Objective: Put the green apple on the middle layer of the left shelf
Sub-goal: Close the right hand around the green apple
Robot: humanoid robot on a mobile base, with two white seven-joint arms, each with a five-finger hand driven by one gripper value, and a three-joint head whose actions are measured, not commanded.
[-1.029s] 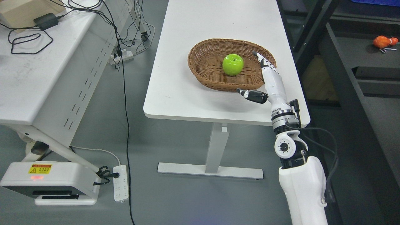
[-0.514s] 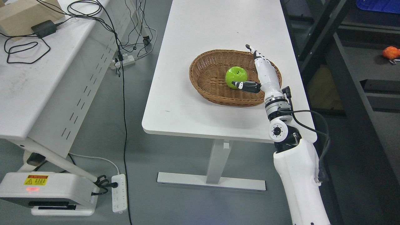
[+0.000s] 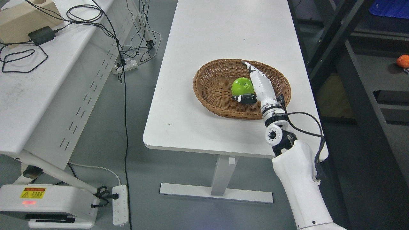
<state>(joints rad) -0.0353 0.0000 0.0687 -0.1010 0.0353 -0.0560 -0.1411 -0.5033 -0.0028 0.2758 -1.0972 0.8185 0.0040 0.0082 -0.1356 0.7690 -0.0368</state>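
A glossy green apple [image 3: 240, 86] lies inside a brown wicker basket [image 3: 211, 86] on the white table [image 3: 207, 38]. My right hand [image 3: 247, 83] reaches into the basket from the lower right. Its fingers stretch straight past the apple's right side and its dark thumb lies across the apple's near side. The fingers are spread, not closed around the fruit. The apple's right flank is hidden behind the hand. My left arm does not show.
A dark shelf unit [image 3: 361, 76] stands to the right of the table, with an orange object [image 3: 403, 60] on one layer. At the left is a white bench [image 3: 38, 89] with cables, and power strips [image 3: 120, 204] lie on the floor.
My right hand has moved left and deeper into the basket, from its right rim to right against the apple. The whole picture has also shifted a little, so the camera has moved.
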